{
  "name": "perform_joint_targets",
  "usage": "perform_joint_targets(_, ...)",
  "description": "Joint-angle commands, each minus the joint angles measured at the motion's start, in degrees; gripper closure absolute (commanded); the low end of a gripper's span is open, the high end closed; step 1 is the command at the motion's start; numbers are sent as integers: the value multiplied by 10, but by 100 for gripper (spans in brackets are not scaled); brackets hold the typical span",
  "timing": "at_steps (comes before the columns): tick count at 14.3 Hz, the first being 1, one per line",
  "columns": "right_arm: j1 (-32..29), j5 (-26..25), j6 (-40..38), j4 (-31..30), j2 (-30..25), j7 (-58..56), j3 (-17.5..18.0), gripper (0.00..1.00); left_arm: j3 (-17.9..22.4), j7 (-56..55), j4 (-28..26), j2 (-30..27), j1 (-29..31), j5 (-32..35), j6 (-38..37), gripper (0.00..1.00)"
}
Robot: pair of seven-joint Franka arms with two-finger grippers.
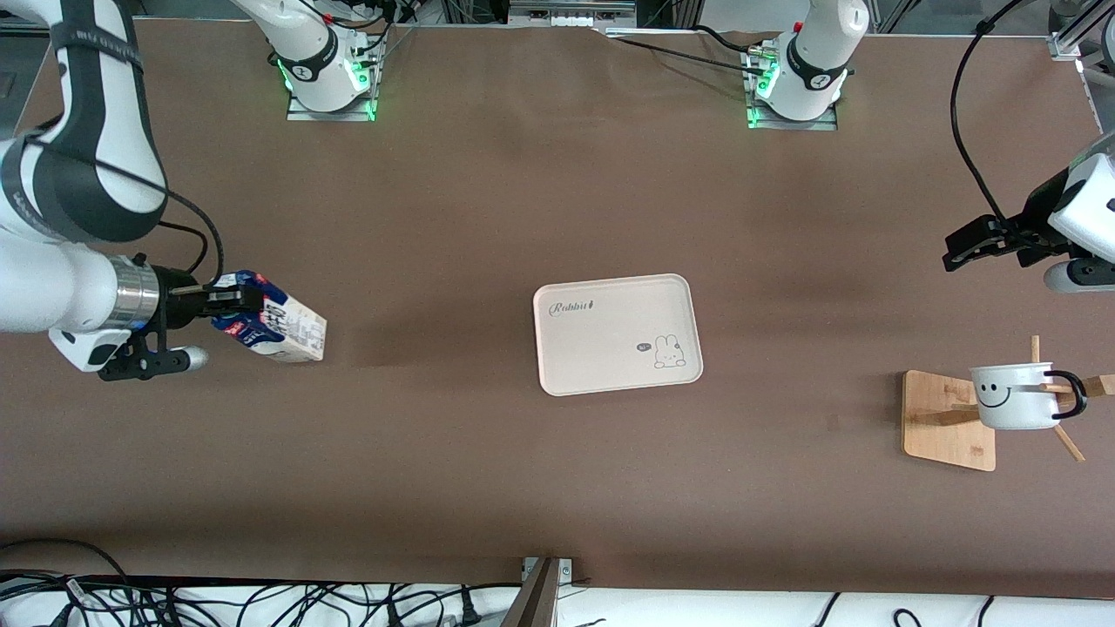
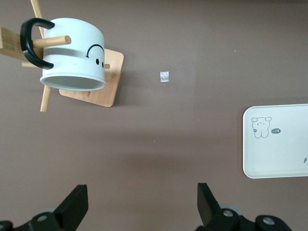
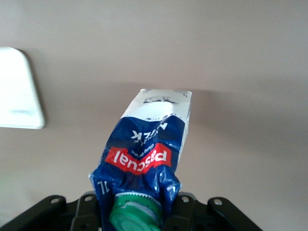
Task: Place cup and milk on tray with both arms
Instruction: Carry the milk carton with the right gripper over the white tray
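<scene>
White smiley-face cup (image 1: 1015, 396) with black loop handle is hanging on the wooden peg stand (image 1: 949, 421), nearest the front camera. Cream "Rabbit" tray (image 1: 617, 333) is sitting mid-table. Right claw (image 1: 228, 300) is clamping the tilted blue-and-white milk carton (image 1: 277, 321). Left claw (image 1: 969, 246) is hovering wide open, holding nothing.

The tray (image 1: 617, 333) lies mid-table. The cup (image 1: 1013, 396) hangs on a wooden stand (image 1: 949, 421) toward the left arm's end, nearer the front camera than the tray; the milk (image 1: 272, 317) is toward the right arm's end
</scene>
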Motion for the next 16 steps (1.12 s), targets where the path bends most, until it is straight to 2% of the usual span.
perform_joint_targets(1, -3, 12, -20, 29, 4, 78, 57, 63, -2, -4, 17, -1, 5, 4, -15, 0)
perform_joint_targets(3, 4, 5, -36, 30, 4, 80, 95, 63, -3, -4, 17, -1, 5, 4, -15, 0)
perform_joint_targets(5, 33, -19, -38, 30, 4, 79, 116, 63, -3, -3, 18, -1, 5, 6, -15, 0)
perform_joint_targets(9, 115, -32, -5, 53, 11, 103, 116, 63, -4, -3, 18, -1, 4, 6, -15, 0)
perform_joint_targets(16, 171, -30, 106, 84, 86, 223, 117, 63, -7, -4, 18, -1, 3, 8, -15, 0)
